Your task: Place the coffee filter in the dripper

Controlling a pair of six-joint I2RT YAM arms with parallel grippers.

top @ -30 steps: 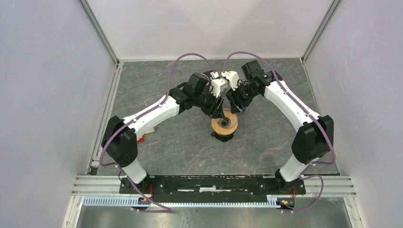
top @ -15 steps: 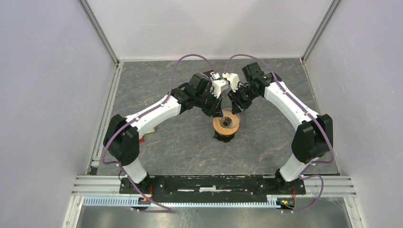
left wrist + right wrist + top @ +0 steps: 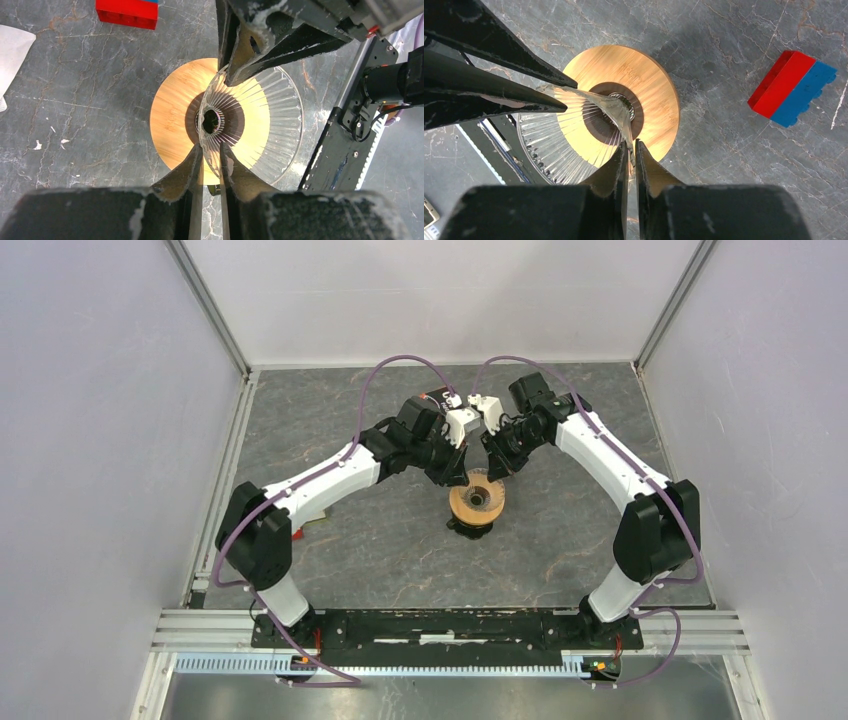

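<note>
Up close, the dripper stands on the grey marbled tabletop between the two arms, roughly mid-table. From the wrists the coffee filter shows as a clear ribbed funnel over the dripper's round tan wooden disc with a dark ring and a hole at the centre.

The left gripper is closed to a narrow gap, its two fingers pinching the near edge of the ribbed funnel wall. The right gripper is just as narrow and nips the opposite side of the same funnel. Each gripper's dark fingertips reach into the other's camera view, so both hold the coffee filter at once from facing sides. Whether the funnel sits fully down on the disc or is raised a little off it, I cannot tell.

A white paper piece lies flat on the tabletop at the edge of the left wrist view, well apart from the dripper and touched by neither gripper.

A red-and-blue toy brick lies on the tabletop near the dripper, not touching it. Beyond the grippers in the top view, a dark packet peeks out; its white print is too small to read. No other writing can be made out.
</note>
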